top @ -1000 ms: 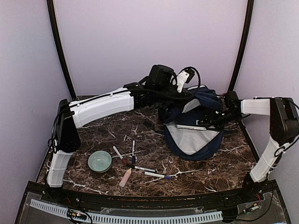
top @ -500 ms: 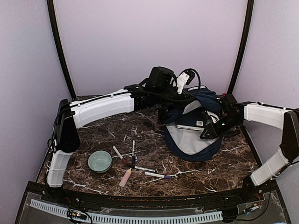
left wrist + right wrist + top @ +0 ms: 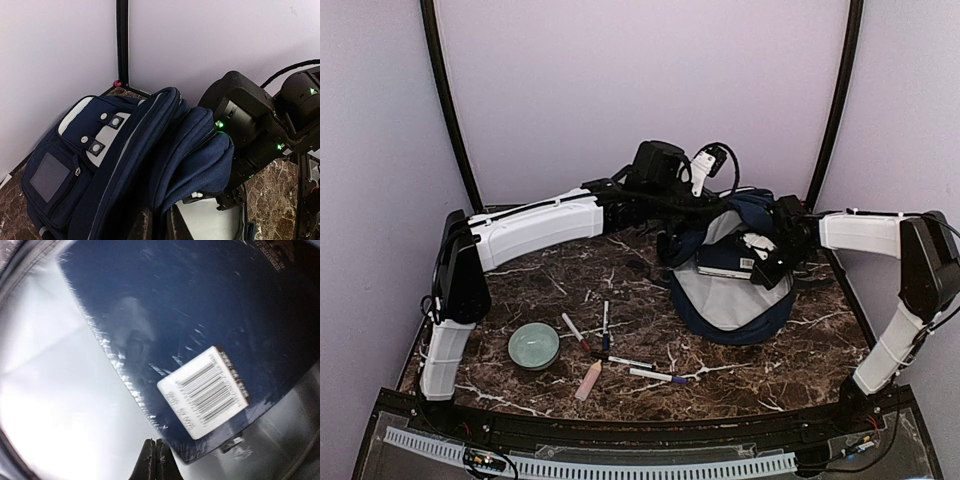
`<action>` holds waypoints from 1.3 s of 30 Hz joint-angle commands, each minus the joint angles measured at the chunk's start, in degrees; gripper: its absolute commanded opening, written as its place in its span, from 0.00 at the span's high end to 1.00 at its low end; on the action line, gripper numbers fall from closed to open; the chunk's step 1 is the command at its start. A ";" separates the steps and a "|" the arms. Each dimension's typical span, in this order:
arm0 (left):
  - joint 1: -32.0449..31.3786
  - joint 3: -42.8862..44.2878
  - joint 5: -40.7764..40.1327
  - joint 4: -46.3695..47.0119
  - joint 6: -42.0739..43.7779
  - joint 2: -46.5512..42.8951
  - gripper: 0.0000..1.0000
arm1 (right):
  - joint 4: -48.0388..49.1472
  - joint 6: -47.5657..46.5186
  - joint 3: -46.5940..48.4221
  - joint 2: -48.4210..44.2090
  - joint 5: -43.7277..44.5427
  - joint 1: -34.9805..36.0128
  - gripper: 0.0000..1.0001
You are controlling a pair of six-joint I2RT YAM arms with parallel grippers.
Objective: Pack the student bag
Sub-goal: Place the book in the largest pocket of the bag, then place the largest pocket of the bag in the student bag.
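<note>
The student bag (image 3: 730,300) lies open at the back right of the table, navy with a pale lining (image 3: 45,390). A flat navy book (image 3: 723,262) with a barcode label (image 3: 203,390) rests in the bag's mouth. My left gripper (image 3: 694,220) is shut on the bag's upper fabric edge (image 3: 200,165) and holds it up; the folds run between its fingers (image 3: 142,225). My right gripper (image 3: 766,270) hovers just over the book's near corner, and its fingertips (image 3: 156,457) are pressed together with nothing between them.
A pale green bowl (image 3: 533,345) sits at the front left. Several markers (image 3: 605,325) and a small pink tube (image 3: 588,380) lie scattered in front of the bag. Black frame posts (image 3: 835,100) and lilac walls close in the back.
My right gripper has gone from open to shut and has shifted slightly over the book in the bag. The left arm has kept hold of the bag's edge without moving.
</note>
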 commanded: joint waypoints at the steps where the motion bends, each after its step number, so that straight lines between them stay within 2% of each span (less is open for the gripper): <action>1: -1.29 -0.13 2.46 6.23 -0.98 -7.87 1.00 | 7.64 -4.14 1.42 1.74 10.17 0.42 1.00; 6: -1.29 -0.98 2.81 6.86 -1.79 -8.00 1.00 | 17.59 -4.12 -0.26 1.63 16.74 0.42 1.00; 9: -1.29 -1.12 3.01 6.74 -1.96 -7.95 1.00 | 22.01 -1.13 -1.81 0.12 16.27 0.42 1.00; 11: -1.29 -1.38 2.95 6.64 -2.02 -8.05 1.00 | 21.50 0.34 -1.86 -0.31 13.41 0.44 1.00; 14: -1.29 -2.14 2.54 6.96 -2.01 -8.45 1.00 | 15.60 0.23 -1.27 -1.49 5.91 0.45 1.00; 18: -1.29 -3.61 0.51 8.10 -1.89 -8.67 1.00 | 4.50 -6.34 -3.37 -6.38 -10.68 0.42 1.00; 20: -1.14 -3.85 0.10 8.62 -1.83 -8.66 1.00 | -2.45 -11.60 -4.98 -9.42 -16.42 0.46 0.93; 24: -0.79 -3.81 0.38 8.79 -1.17 -8.66 1.00 | -10.81 -20.81 -8.33 -16.61 -18.90 0.42 0.76; 28: -0.43 -3.89 0.99 7.20 0.00 -8.74 1.00 | -20.15 -26.90 -8.48 -21.67 -18.54 -0.13 0.69; 31: -0.24 -5.00 1.46 5.99 0.56 -8.89 1.00 | -23.36 -29.27 -8.73 -27.09 -21.79 -5.36 0.67; 34: -0.23 -7.25 2.27 6.09 0.78 -9.79 1.00 | -24.13 -30.08 -7.25 -29.54 -26.88 -15.75 0.64; 37: -0.43 -10.97 6.63 7.66 1.00 -11.56 1.00 | -28.76 -32.27 -1.18 -24.49 -33.97 -26.58 0.64; 39: -0.70 -13.13 7.12 8.13 0.97 -12.34 1.00 | -32.87 -32.55 3.80 -17.23 -40.25 -33.50 0.64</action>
